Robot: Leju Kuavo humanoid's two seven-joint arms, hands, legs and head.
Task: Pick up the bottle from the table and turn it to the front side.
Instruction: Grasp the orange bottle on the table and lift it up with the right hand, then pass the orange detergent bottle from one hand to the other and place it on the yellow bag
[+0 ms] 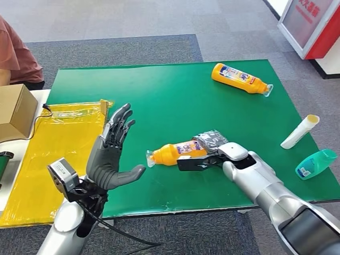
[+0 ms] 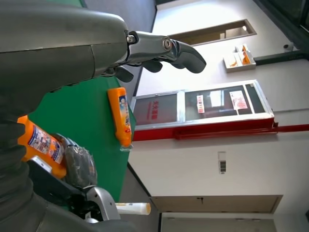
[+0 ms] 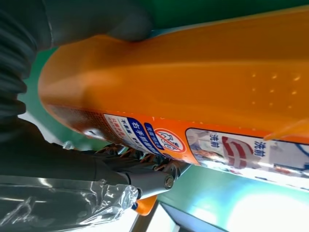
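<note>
An orange bottle with a clear cap lies sideways near the middle of the green mat, cap pointing to my left. My right hand grips its base end, fingers wrapped around the body; whether it is off the mat I cannot tell. Up close, the orange bottle shows part of its printed label, with my dark fingers beneath it. My left hand is raised over the mat's left edge, fingers spread and holding nothing. From the left wrist, that hand reaches out above the held bottle.
A second orange bottle lies at the mat's far right. A white tube and a teal bottle lie at the right edge. A yellow bag and cardboard box are on the left, with a person behind.
</note>
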